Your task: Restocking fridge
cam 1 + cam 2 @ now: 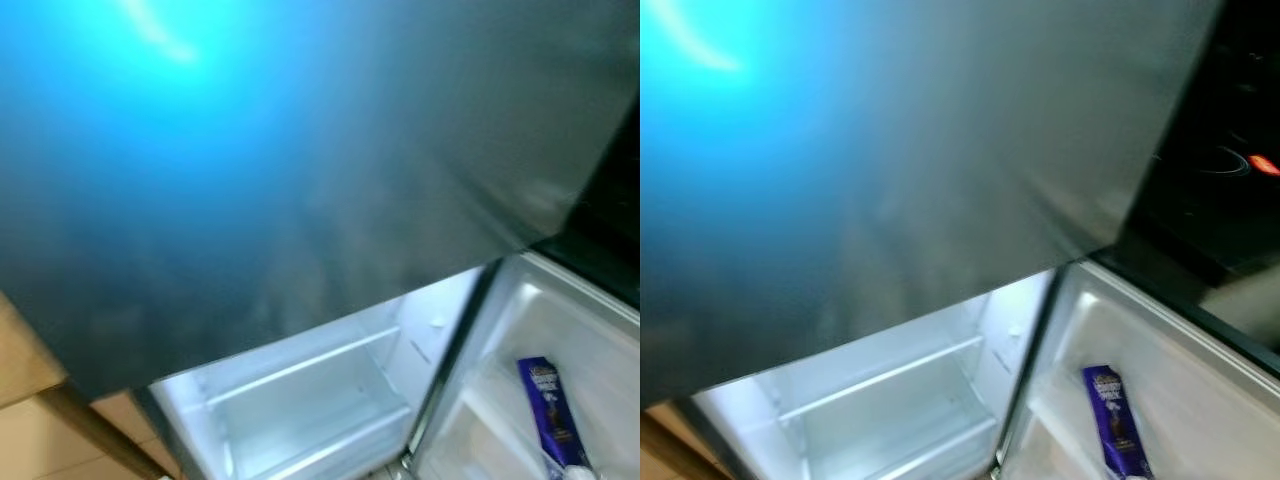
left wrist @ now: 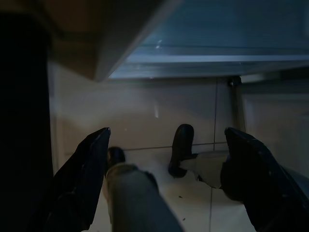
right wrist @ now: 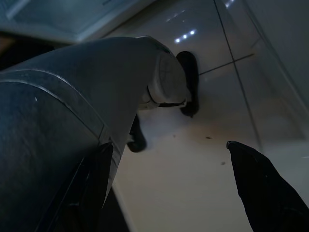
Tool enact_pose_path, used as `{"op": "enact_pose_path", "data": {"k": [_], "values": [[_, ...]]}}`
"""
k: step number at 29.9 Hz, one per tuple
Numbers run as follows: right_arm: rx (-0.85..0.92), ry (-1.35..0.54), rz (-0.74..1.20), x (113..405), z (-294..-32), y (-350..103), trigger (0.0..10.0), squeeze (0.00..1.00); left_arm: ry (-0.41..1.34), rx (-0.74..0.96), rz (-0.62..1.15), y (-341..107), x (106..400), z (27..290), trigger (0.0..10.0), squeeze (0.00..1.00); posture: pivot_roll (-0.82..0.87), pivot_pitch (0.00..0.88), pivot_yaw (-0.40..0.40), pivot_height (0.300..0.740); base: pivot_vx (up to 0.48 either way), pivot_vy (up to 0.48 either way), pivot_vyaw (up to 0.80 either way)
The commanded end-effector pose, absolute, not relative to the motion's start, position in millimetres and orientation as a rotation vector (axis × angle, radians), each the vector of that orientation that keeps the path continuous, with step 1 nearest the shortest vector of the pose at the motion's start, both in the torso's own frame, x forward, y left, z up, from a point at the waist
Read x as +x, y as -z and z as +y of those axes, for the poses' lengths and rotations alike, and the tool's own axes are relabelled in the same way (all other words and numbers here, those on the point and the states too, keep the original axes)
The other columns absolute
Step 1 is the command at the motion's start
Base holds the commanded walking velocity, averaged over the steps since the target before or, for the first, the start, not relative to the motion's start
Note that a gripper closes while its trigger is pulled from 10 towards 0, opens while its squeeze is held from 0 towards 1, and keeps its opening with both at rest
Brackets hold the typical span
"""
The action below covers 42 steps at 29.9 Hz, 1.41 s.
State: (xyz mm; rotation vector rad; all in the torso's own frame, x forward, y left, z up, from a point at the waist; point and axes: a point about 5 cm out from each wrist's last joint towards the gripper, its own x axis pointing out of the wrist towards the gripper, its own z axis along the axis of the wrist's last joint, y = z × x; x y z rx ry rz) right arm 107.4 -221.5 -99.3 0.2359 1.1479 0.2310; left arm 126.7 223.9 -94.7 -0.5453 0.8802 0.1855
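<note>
A tall steel fridge stands right before me, its grey upper door (image 1: 300, 150) closed. Below it the lit white lower compartment (image 1: 300, 400) is open, with a bare shelf (image 1: 310, 365) across it. The lower door (image 1: 590, 350) is swung out to the right, and a purple carton (image 1: 550, 415) stands in its rack. My left gripper (image 2: 166, 131) hangs open over the floor, nothing between its fingers. My right gripper (image 3: 167, 147) hangs open too, beside my grey leg (image 3: 72, 106).
A wooden cabinet (image 1: 30, 400) adjoins the fridge on the left. A black surface with a red light (image 1: 1260, 165) lies to the right. Pale floor tiles (image 2: 145, 111) and my dark feet (image 2: 181, 150) are below, close to the fridge's base.
</note>
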Motion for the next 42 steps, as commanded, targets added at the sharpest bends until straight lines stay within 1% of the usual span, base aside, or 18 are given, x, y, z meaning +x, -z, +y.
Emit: {"op": "enact_pose_path", "data": {"k": [1, 8, 13, 17, 23, 35, 42], "values": [[0.247, -0.255, 1.171, 102, -219, 101, 10.0, 0.0, -0.181, -0.551, 0.897, 97, 124, 221, 10.0, 0.0, -0.12, 0.028, 0.03, 0.74, 0.0, 0.0, -0.76], [0.266, -0.287, 1.183, 98, -216, 102, 10.0, 0.0, -0.165, -0.554, 0.894, 96, 123, 220, 10.0, 0.0, -0.12, 0.034, 0.028, 0.74, 0.0, 0.0, -0.76], [0.337, -0.313, 1.184, 96, -211, 102, 10.0, 0.0, -0.136, -0.563, 0.907, 97, 122, 216, 10.0, 0.0, -0.12, 0.034, 0.028, 0.74, 0.0, 0.0, -0.75], [0.323, -0.362, 1.188, 95, -207, 102, 10.0, 0.0, -0.056, -0.559, 0.936, 99, 120, 206, 10.0, 0.0, -0.13, 0.035, 0.027, 0.74, 0.0, 0.0, -0.7], [0.324, -0.351, 1.185, 95, -208, 102, 10.0, 0.0, 0.046, -0.523, 0.985, 102, 115, 196, 10.0, 0.0, -0.13, 0.035, 0.027, 0.74, 0.0, 0.0, -0.76], [0.321, -0.363, 1.184, 95, -207, 102, 10.0, 0.0, 0.036, -0.476, 1.001, 103, 113, 198, 10.0, 0.0, -0.13, 0.035, 0.027, 0.74, 0.0, 0.0, -0.76], [0.362, -0.396, 1.157, 99, -203, 100, 10.0, 0.0, 0.039, -0.462, 1.007, 103, 112, 198, 10.0, 0.0, -0.12, 0.035, 0.026, 0.74, 0.0, 0.0, -0.65]]}}
